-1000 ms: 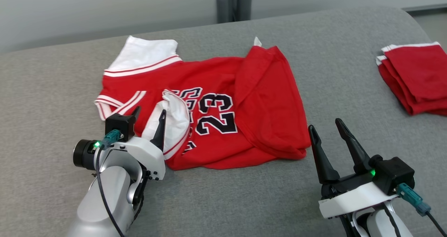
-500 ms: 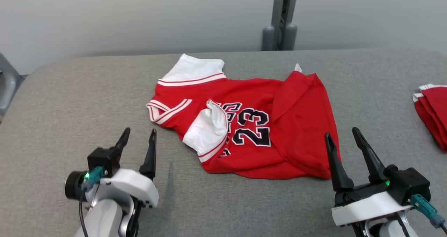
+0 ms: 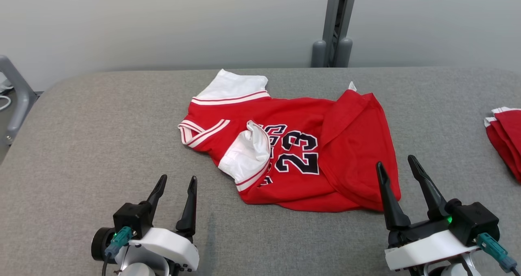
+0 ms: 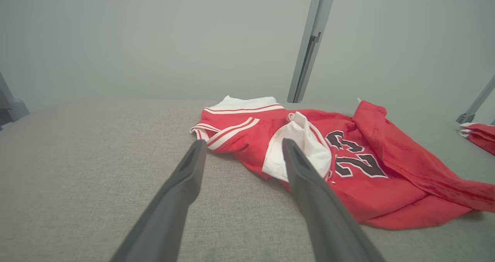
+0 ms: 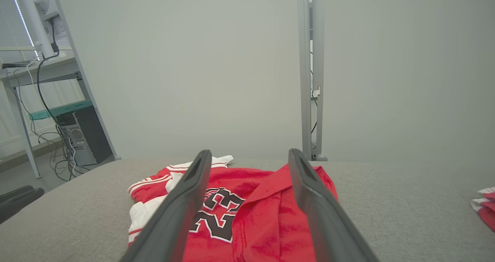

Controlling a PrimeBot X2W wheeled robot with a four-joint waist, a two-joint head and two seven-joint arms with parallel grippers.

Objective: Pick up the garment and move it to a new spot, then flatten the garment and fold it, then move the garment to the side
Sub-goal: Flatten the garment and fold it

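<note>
**A:** Where is the garment?

**B:** The garment [image 3: 350, 145], a red jersey with white sleeves and a black 23, lies crumpled on the grey worktop [image 3: 81, 137], slightly right of centre in the head view. One white sleeve [image 3: 246, 156] is flipped onto the chest, and the right part of the cloth is folded over itself.

**A:** And the left tool?

**B:** The left tool [image 3: 178, 178] sits at the lower left of the frame with its jaws spread and nothing between them. It is clear of the garment, which lies up and to the right of its fingertips. In the left wrist view the flipped sleeve shows just past the right-hand finger.

**A:** The right one?

**B:** The right tool [image 3: 395, 161] is at the lower right, also wide open and empty. Its left fingertip overlaps the garment's lower right corner in the head view, but I cannot tell whether it touches the cloth. In the right wrist view the jersey spreads between and beyond the two fingers.

**A:** Anything else?

**B:** A folded red pile [image 3: 506, 137] with white trim lies at the right edge, well apart from the garment. A grey post [image 3: 336, 23] rises behind the worktop at upper centre.
</note>
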